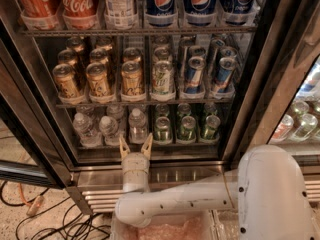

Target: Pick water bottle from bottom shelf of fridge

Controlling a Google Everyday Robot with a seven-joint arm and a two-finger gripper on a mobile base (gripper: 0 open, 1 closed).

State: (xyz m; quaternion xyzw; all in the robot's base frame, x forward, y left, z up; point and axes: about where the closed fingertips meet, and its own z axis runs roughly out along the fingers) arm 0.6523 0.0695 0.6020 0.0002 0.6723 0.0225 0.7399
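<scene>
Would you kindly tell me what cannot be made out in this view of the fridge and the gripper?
Camera view: whether the open gripper, in front of the bottom shelf, touches the nearest water bottle; one view gives no depth.
The rear water bottles: hidden by the front row and dark interior.
The cola cans: tops cut off by the upper edge.
The neighbouring cooler: contents blurred, cut by the right edge.

White screw-dotted arm, tan jaws at the bottom shelf
</scene>
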